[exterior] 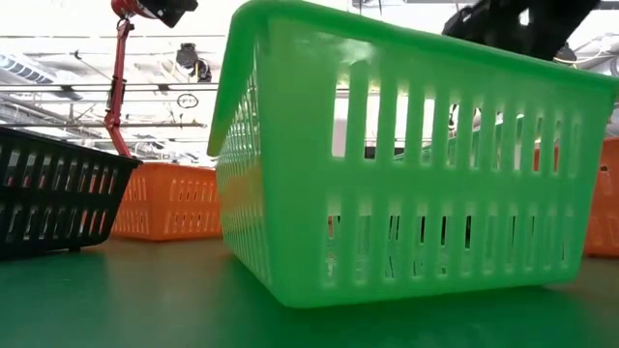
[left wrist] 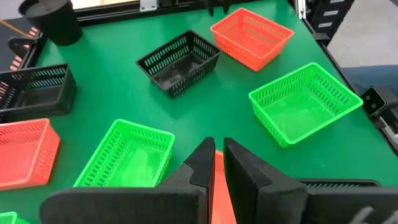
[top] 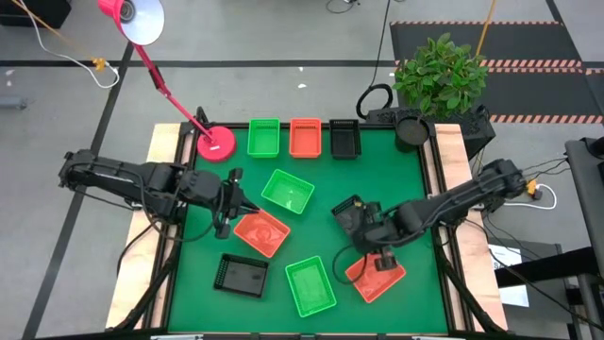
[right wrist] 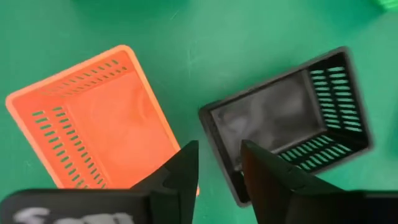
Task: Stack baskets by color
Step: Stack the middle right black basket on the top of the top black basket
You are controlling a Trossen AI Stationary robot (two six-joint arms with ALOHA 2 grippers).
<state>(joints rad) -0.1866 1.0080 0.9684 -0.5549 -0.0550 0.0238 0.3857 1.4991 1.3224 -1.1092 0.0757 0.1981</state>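
Observation:
Along the far edge a green basket (top: 264,138), an orange one (top: 305,137) and a black one (top: 344,139) stand in a row. Loose on the mat lie two green baskets (top: 288,192) (top: 310,286), a black one (top: 242,275) and an orange one (top: 375,274). My left gripper (top: 236,206) is shut above another orange basket (top: 260,232). My right gripper (right wrist: 217,152) hangs open over a black basket (right wrist: 286,130). A corner of that basket's wall (right wrist: 219,146) is well below its fingers. My left gripper holds nothing between its two fingers, high above the orange basket. It comes slanting down from the table's left. My right gripper points down over the black basket's corner; no finger touches the wall.
A pink lamp base (top: 216,144) stands at the far left corner, with its arm reaching up and away. A dark cup (top: 411,130) and a potted plant (top: 440,71) are at the far right. In the low view a green basket (exterior: 416,164) fills the foreground.

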